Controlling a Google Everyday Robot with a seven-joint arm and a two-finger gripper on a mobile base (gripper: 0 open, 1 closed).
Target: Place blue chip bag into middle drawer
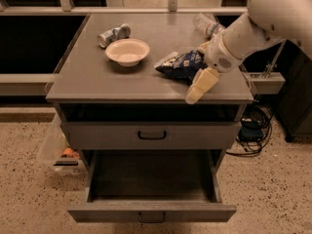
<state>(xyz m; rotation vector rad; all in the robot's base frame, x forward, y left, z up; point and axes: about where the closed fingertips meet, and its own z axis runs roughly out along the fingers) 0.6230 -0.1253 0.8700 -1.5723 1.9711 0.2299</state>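
Gripper (197, 87) hangs low over the cabinet top's (122, 84) front edge, touching or just off the bag (179, 64); it's spread wide. Bag lies on the top, beside the bowl (127, 51). Can (113, 34) behind bowl, bottle (206, 23) at back corner. Bottom drawer (151, 211) pulled out, w/ upper drawer (152, 135) slightly open.

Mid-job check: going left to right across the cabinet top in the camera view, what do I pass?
silver can → bowl → blue chip bag; the claw hangs at that bag's right side, a little nearer the camera.
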